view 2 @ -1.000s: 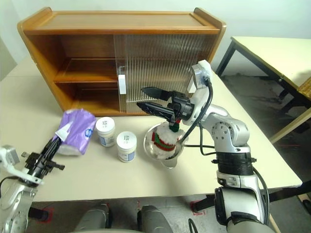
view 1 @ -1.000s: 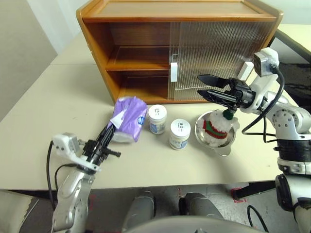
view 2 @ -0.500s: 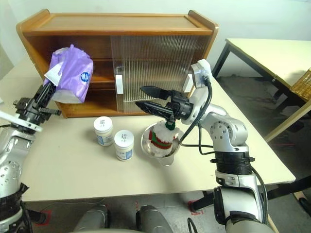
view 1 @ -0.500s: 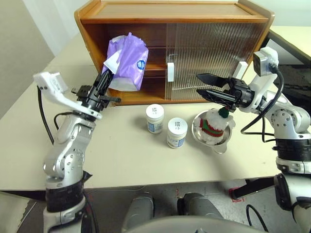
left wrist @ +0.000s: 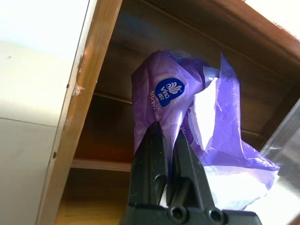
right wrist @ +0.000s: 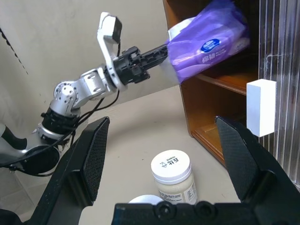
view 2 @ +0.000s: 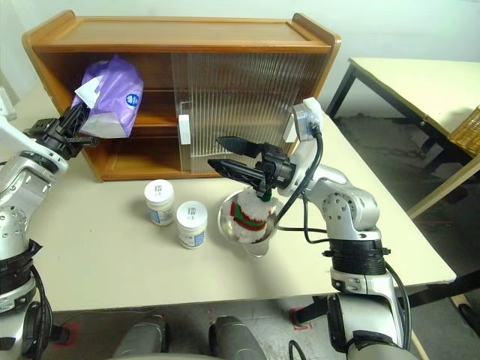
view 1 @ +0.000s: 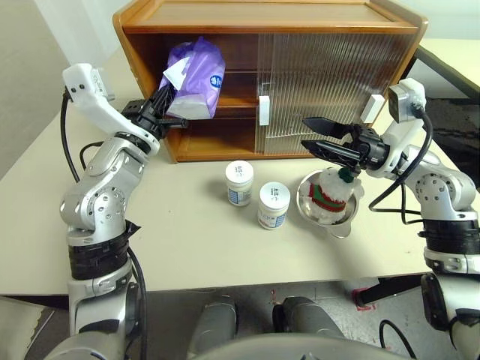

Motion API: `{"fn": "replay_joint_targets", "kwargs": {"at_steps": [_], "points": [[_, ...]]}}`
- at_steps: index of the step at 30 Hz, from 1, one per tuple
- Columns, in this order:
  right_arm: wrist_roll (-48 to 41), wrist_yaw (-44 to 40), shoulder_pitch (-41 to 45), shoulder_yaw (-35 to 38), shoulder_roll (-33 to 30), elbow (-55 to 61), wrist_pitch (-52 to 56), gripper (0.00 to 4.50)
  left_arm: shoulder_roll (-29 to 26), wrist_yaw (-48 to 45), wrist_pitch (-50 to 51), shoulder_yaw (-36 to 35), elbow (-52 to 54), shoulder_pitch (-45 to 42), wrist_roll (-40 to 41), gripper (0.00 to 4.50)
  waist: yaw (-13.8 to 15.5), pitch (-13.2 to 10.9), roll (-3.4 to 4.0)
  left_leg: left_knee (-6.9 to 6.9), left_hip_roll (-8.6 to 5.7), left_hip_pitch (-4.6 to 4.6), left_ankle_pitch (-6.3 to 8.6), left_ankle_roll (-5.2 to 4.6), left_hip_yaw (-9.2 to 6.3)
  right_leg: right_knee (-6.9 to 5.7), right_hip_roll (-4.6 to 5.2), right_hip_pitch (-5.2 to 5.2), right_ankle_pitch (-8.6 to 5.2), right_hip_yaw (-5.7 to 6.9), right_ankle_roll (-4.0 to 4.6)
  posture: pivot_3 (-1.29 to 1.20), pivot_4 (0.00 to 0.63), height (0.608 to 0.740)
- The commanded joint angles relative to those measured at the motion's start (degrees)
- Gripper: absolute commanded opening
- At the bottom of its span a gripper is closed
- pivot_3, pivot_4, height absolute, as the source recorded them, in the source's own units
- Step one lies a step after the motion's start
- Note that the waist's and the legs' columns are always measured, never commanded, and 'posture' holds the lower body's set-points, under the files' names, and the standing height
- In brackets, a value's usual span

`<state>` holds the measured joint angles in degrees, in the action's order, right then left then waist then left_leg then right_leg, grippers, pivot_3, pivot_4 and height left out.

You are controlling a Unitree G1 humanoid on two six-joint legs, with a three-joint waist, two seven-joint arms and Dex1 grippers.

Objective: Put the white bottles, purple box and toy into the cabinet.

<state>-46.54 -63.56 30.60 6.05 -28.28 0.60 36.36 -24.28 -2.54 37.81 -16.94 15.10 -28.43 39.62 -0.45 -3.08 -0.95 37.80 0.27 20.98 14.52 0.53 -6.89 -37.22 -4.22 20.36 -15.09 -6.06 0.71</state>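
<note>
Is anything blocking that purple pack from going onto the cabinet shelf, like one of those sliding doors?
Nothing visible does. The left pincer holds the purple tissue pack at the cabinet's open left half, level with the upper compartment. Both ribbed sliding doors sit over the right half, and the shelf beside the pack looks bare.

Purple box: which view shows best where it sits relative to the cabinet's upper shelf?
The right wrist view: it shows from the side the purple box, pinched by the left gripper, entering the cabinet opening above the upper shelf. The eye views show it head-on before the open left half. The left wrist view shows it close up.
</note>
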Motion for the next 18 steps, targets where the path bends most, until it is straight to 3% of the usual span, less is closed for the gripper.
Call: {"fn": "replay_joint_targets", "kwargs": {"at_steps": [1,17,18], "points": [[0.1,0.4,-0.5,0.5,0.1,1.0,-0.5,4.50,0.3,1.6,2.6,1.5,-3.4,-3.1,-2.6,0.02,0.0,-0.1,-0.05,0.00,0.00,0.00,0.00,0.00,0.00,0.00,0.00,0.00,0.01,0.00,0.00,-0.06,0.061,0.740],[-0.2,1.2,-1.7,1.2,-0.1,2.2,-0.5,4.50,7.8,4.6,-0.1,2.7,-11.8,-10.0,-11.7,0.02,-0.6,-0.2,-0.26,0.03,-0.08,0.01,0.00,-0.02,0.22,0.04,-0.09,0.00,0.07,-0.07,-0.25,-0.08,0.055,0.740],[-0.2,1.2,-1.7,1.2,-0.2,2.2,-0.5,4.50,8.0,4.1,-0.5,2.8,-12.0,-10.2,-12.0,0.29,-0.7,-0.2,-0.27,0.03,-0.08,0.01,0.00,-0.02,0.23,0.04,-0.10,0.00,0.07,-0.08,-0.26,-0.08,0.052,0.740]]}}
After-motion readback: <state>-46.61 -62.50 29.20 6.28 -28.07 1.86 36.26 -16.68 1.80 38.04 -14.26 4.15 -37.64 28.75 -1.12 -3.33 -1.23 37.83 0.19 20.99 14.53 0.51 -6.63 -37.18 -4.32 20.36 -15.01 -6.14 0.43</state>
